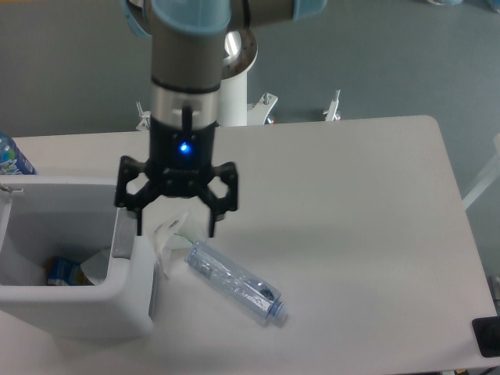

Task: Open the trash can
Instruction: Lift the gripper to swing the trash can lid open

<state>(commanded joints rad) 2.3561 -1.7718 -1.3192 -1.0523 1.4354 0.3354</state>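
The trash can (pixel 70 312) is a large white boxy bin at the left front of the table. Its top stands open and I see into it. A white panel (pixel 142 269) with a grey strip stands on edge along its right side; it looks like the lid. My gripper (pixel 176 228) hangs just above the bin's right rim with its two black fingers spread wide, holding nothing. A bit of crumpled clear plastic (pixel 167 234) lies between and below the fingers.
A crushed clear plastic bottle (pixel 234 283) lies on the table right of the bin. Inside the bin are a blue-and-yellow item (pixel 61 270) and a white scrap (pixel 98 267). A blue-labelled bottle (pixel 11 158) stands at the far left edge. The table's right edge is far off.
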